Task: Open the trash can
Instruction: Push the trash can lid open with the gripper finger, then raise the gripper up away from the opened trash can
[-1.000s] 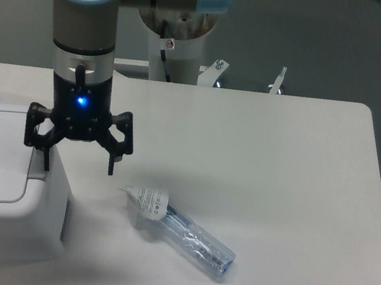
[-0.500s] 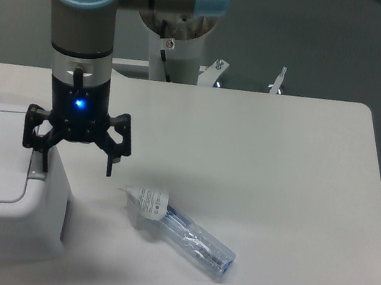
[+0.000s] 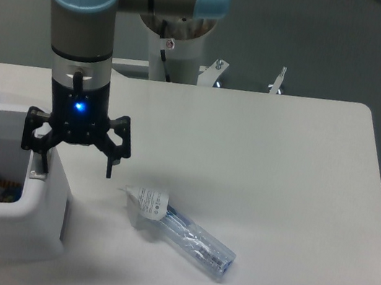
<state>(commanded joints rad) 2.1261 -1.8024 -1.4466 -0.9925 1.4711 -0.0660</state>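
Grey wall and floor sit behind a white counter [image 3: 280, 172] that runs from the far edge down to the near edge. At the counter's near left corner stands the large white boxy plastic trash can [image 3: 31, 222], and its top now shows as an open well with colourful scraps lying inside; no lid is visible across it. Over the bin's right rim hangs the black two-finger gripper [image 3: 74, 160], jaws spread wide apart and holding nothing, one finger right at the small grey tab on the rim, the other out over bare counter.

To my eye the press has done its work, so the sensible thing would be to lift straight up rather than sideways, so the left finger cannot drag on the rim.

Near the front edge, just right of the bin, lies a clear plastic-wrapped packet with a white label [image 3: 179, 232], well below the fingers. The right half of the counter offers open room to retreat.
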